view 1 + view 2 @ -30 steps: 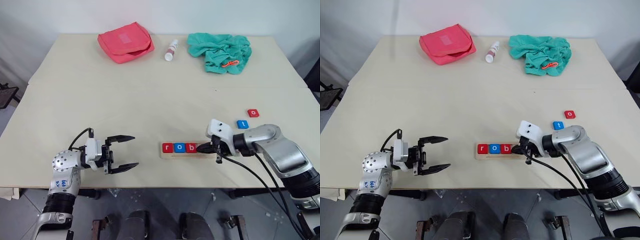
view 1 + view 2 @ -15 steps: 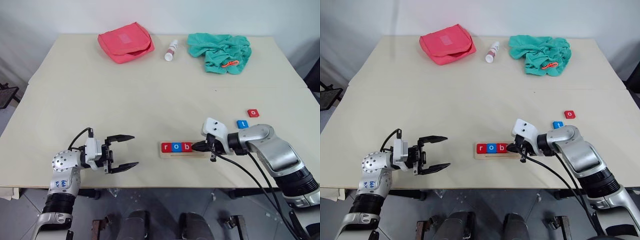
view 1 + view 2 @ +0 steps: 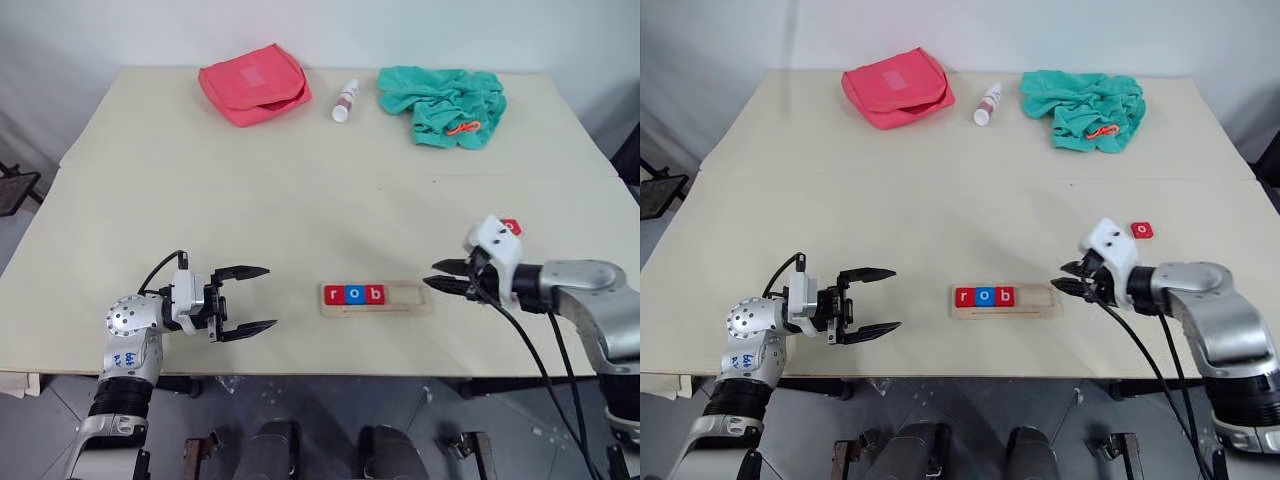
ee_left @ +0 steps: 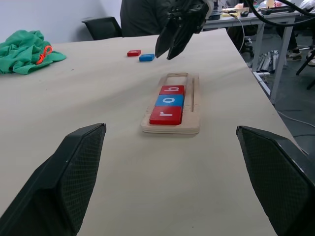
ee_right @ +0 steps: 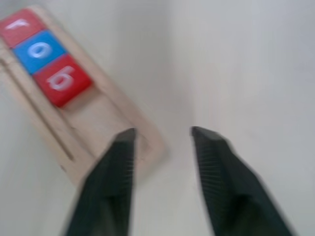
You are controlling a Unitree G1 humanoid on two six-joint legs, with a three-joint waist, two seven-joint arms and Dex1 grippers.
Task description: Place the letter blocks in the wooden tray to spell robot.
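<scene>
Evenly and brightly lit from above, with soft, faint shadows on the pale counter and no harsh glare. Sharp in both eye views and the left wrist view. Smeared by motion blur in the right wrist view, the dark tool fingers and tray edge fuzzy.

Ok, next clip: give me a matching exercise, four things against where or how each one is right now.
Things:
1. red b block
2. red o block
3. right pincer
4. green cloth

Places or states:
A. at the table's far edge, bunched up
B. third in the wooden tray, beside the blue o
C. loose on the table, outside the tray
D. open and empty, just off the tray's vacant end

Pairs: 1-B, 2-C, 3-D, 4-A
</scene>
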